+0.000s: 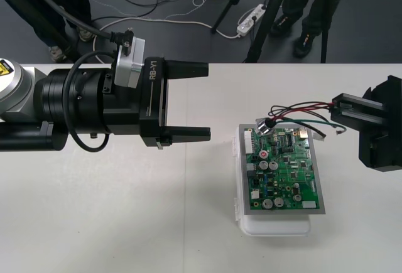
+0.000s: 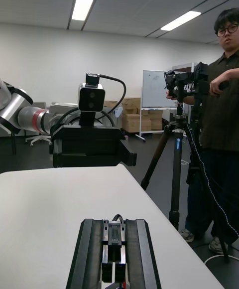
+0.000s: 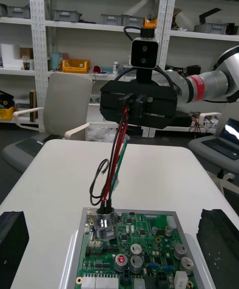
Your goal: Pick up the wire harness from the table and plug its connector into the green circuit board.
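Left hand (image 1: 208, 101) over plain light table (image 1: 125, 223)

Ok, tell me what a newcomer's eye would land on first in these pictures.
The left gripper looms largest, open, level with the far end of the green circuit board and to its left. Facing it, the right gripper is shut on the wire harness, whose wires droop to the metal socket hanging above the board's far corner.
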Robot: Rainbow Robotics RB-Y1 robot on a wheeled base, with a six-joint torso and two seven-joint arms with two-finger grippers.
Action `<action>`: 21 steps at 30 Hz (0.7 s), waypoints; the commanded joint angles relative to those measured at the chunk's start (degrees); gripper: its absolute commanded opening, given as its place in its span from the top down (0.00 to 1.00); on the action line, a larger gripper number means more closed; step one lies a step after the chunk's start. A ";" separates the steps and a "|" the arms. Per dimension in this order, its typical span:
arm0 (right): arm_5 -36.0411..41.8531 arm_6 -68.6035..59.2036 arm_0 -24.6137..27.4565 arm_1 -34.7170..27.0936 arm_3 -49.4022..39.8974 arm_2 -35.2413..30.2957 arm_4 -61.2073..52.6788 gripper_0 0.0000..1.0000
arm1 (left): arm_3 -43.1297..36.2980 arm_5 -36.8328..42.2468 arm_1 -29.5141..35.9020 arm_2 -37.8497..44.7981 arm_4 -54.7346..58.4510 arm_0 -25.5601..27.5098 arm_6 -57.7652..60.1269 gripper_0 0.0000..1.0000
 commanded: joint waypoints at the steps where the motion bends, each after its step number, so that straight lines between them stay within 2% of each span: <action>1: -0.18 3.87 -3.63 0.50 0.71 3.40 -0.38 1.00 | -2.26 2.31 0.85 -0.73 1.47 -0.76 0.28 0.00; 13: 0.87 4.40 -5.83 1.82 0.27 7.36 2.87 1.00 | -2.43 2.75 -0.47 -3.01 1.47 -1.64 -1.31 0.00; 21: 2.45 -4.65 -6.18 1.29 -1.75 7.36 6.30 1.00 | -2.43 5.12 -1.88 -5.39 2.53 -3.31 -2.10 0.00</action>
